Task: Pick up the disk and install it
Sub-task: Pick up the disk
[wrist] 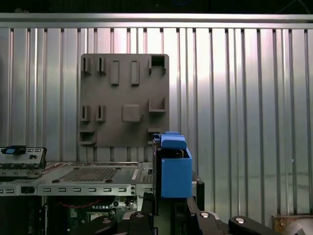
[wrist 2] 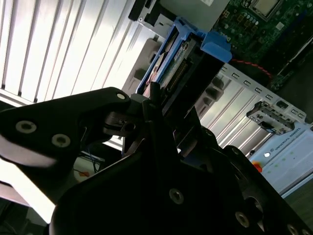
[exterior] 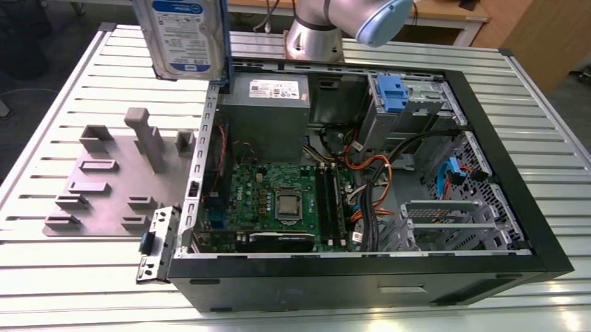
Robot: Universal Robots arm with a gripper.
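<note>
Holds the disk (exterior: pixel 185 34) aloft, label turned toward the exterior view, blue rails along its sides. Grips it tight in the clenched hand (wrist 2: pixel 159 100), blue end piece close to the wrist camera. Hangs high over the slatted desk (exterior: pixel 83 290), near the far corner of the open computer case (exterior: pixel 369 270), with the grey fixture plate (exterior: pixel 111 187) lying just beside that case.

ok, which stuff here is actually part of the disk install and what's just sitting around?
In the job:
- disk, held off the table in the claw
- open computer case

Lying about:
- grey fixture plate beside the case
- small metal bracket at the case's corner
- slatted table, just the support
</note>
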